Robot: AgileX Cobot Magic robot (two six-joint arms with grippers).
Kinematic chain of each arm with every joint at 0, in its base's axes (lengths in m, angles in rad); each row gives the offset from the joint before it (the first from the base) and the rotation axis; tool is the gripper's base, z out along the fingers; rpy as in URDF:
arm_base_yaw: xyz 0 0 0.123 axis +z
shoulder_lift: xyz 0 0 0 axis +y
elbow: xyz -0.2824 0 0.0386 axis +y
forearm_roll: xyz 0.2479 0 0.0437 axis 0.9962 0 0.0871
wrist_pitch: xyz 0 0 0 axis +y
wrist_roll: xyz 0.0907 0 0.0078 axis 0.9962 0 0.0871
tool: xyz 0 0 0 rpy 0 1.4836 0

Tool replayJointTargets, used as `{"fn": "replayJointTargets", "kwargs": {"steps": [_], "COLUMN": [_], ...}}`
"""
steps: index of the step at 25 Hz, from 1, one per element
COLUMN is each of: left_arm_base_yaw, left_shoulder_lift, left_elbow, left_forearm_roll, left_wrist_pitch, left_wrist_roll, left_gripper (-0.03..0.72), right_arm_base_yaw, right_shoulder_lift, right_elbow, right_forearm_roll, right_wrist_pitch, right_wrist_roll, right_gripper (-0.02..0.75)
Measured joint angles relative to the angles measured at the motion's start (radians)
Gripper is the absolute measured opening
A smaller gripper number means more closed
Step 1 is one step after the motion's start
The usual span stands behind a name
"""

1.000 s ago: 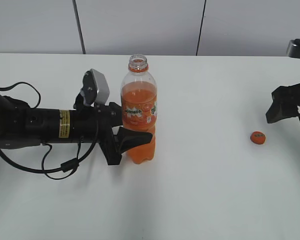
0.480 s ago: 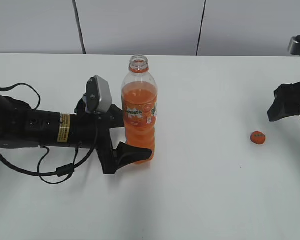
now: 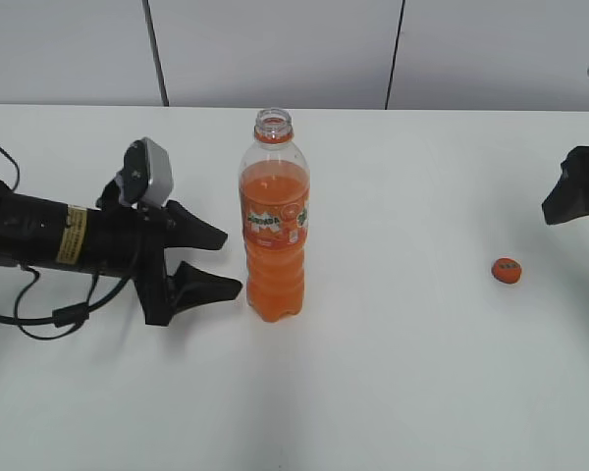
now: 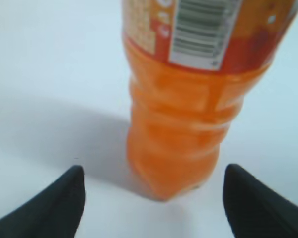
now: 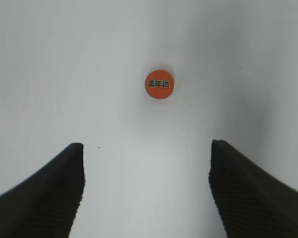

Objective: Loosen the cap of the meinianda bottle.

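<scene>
The meinianda bottle point(image 3: 272, 218) stands upright at the table's middle with its neck open and no cap on it; its lower body fills the left wrist view point(image 4: 188, 124). The orange cap point(image 3: 507, 270) lies flat on the table at the right, also in the right wrist view point(image 5: 159, 84). My left gripper point(image 3: 221, 263) is open, empty, just left of the bottle and clear of it; its fingertips show in the left wrist view point(image 4: 151, 201). My right gripper point(image 5: 146, 186) is open and empty, above and right of the cap; in the exterior view it is mostly cut off at the right edge point(image 3: 577, 186).
The white table point(image 3: 393, 373) ends at a grey panelled wall point(image 3: 275, 49) behind. The left arm's black cables point(image 3: 49, 314) loop on the table at the left.
My left gripper has let go of the bottle and drawn back to the left. The right gripper has moved further right and up. Bottle and cap stay put.
</scene>
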Motion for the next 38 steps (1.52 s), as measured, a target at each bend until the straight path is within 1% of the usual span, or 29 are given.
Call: {"fn": "replayJointTargets", "kwargs": {"steps": [2,5,7,9,10,12,17,18,19,20,21,23,25,26,28,32,35,38], "left_arm_base_yaw": [0.033,0.064,0.073,0.073,0.073,0.073,0.074,0.075,0.075,0.075,0.075,0.075,0.075,0.075,0.075,0.075,0.075,0.075], "left_shoulder_lift": [-0.037,-0.113,-0.183,-0.249,-0.283,-0.335,-0.416,-0.425,-0.434,-0.44,-0.446,-0.452,-0.452,-0.452,-0.453,-0.462,-0.478,-0.507], "left_elbow": [0.0,0.0,0.0,-0.001,-0.006,-0.021,-0.101,-0.122,-0.142,-0.172,-0.206,-0.282,-0.364,-0.395,-0.465,-0.586,-0.662,-0.706], "left_forearm_roll": [0.048,0.064,0.066,0.063,0.053,-0.011,-0.143,-0.192,-0.269,-0.376,-0.484,-0.756,-0.938,-0.998,-1.057,-1.13,-1.159,-1.171], "left_wrist_pitch": [0.033,0.152,0.243,0.367,0.45,0.648,1.125,1.203,1.27,1.32,1.378,1.503,1.615,1.667,1.752,1.935,2.06,2.104], "left_wrist_roll": [-0.063,-0.205,-0.243,-0.256,-0.259,-0.261,-0.261,-0.244,-0.19,-0.114,0.004,0.271,0.448,0.499,0.543,0.571,0.591,0.597], "left_gripper": [0.502,0.474,0.465,0.463,0.463,0.461,0.438,0.427,0.418,0.412,0.407,0.404,0.404,0.403,0.403,0.402,0.401,0.401], "right_arm_base_yaw": [0.0,0.0,0.0,0.0,0.0,0.0,0.0,0.0,0.0,0.0,0.0,0.0,0.0,0.0,0.0,0.0,0.0,0.0], "right_shoulder_lift": [-0.023,-0.062,-0.092,-0.116,-0.126,-0.143,-0.173,-0.176,-0.18,-0.182,-0.183,-0.184,-0.184,-0.184,-0.184,-0.184,-0.186,-0.187], "right_elbow": [0.0,0.0,0.0,0.0,0.0,0.0,-0.018,-0.029,-0.041,-0.052,-0.066,-0.098,-0.138,-0.16,-0.203,-0.31,-0.392,-0.47], "right_forearm_roll": [-0.011,-0.022,-0.027,-0.034,-0.041,-0.061,-0.159,-0.175,-0.184,-0.191,-0.195,-0.197,-0.199,-0.199,-0.2,-0.175,-0.157,-0.155], "right_wrist_pitch": [0.003,0.004,0.005,0.004,0.003,-0.003,-0.019,-0.019,-0.019,-0.019,-0.014,0.01,0.049,0.069,0.118,0.242,0.315,0.388], "right_wrist_roll": [0.0,-0.001,-0.001,-0.005,-0.007,-0.008,-0.012,-0.012,-0.011,-0.007,-0.004,-0.002,0.002,0.009,0.034,0.086,0.093,0.095], "right_gripper": [0.585,0.585,0.585,0.585,0.585,0.585,0.585,0.585,0.585,0.585,0.585,0.585,0.585,0.585,0.585,0.585,0.585,0.585]}}
